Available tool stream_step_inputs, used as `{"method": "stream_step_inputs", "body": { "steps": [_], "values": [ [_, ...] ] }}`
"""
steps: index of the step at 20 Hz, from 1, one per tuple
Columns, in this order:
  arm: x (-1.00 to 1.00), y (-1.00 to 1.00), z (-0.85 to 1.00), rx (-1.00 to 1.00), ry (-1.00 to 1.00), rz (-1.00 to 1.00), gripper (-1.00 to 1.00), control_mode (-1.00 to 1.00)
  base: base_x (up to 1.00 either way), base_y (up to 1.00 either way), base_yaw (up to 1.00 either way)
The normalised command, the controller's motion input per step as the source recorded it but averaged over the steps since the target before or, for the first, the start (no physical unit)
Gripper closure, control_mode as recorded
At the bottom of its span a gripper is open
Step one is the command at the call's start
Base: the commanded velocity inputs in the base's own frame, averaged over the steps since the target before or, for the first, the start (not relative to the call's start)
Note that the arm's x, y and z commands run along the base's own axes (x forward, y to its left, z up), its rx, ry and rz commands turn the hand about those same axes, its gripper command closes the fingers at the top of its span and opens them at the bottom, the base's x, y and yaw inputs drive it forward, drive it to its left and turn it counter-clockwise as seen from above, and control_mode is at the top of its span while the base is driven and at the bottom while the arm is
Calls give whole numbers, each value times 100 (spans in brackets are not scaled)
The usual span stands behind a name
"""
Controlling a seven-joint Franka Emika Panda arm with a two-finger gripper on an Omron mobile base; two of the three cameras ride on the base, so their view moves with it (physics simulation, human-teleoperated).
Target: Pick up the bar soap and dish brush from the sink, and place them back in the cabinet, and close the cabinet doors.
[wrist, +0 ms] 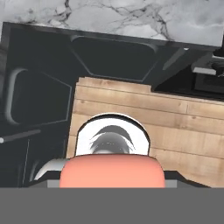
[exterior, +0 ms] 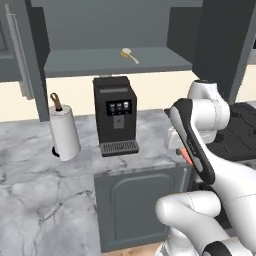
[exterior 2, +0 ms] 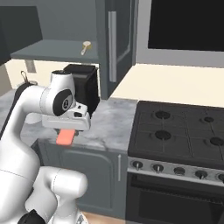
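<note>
Soap (exterior 2: 65, 138) sits clamped in my hand (exterior 2: 66, 131); lifting toward the cabinet shelf (exterior 2: 52, 51), a loose pinch could drop it.

A black coffee machine (exterior: 115, 115) stands on the grey marble surface (exterior: 45, 170), with its back near the cream wall (exterior: 150, 90). A white paper towel roll (exterior: 64, 132) stands upright to the left of the machine, a little apart from it. A black stove (exterior 2: 179, 131) with round burners sits to the right of the surface, and a row of knobs (exterior 2: 168, 168) runs along its front. The floor (wrist: 131, 113) is made of light wood planks.
</note>
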Motion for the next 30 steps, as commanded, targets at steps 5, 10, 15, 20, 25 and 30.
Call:
{"method": "stream_step_inputs", "body": {
  "steps": [5, 10, 15, 20, 25, 30],
  "values": [
    [0, 0, 0, 0, 0, 0, 100, 100, 32, 39, 0],
    [0, 0, 0, 0, 0, 0, 100, 100, 43, 29, 0],
    [0, 0, 0, 0, 0, 0, 100, 100, 48, 18, 0],
    [0, 0, 0, 0, 0, 0, 100, 100, 37, 22, 0],
    [0, 0, 0, 0, 0, 0, 100, 100, 30, 27, 0],
    [0, 0, 0, 0, 0, 0, 100, 100, 19, 32, -2]
  ]
}}
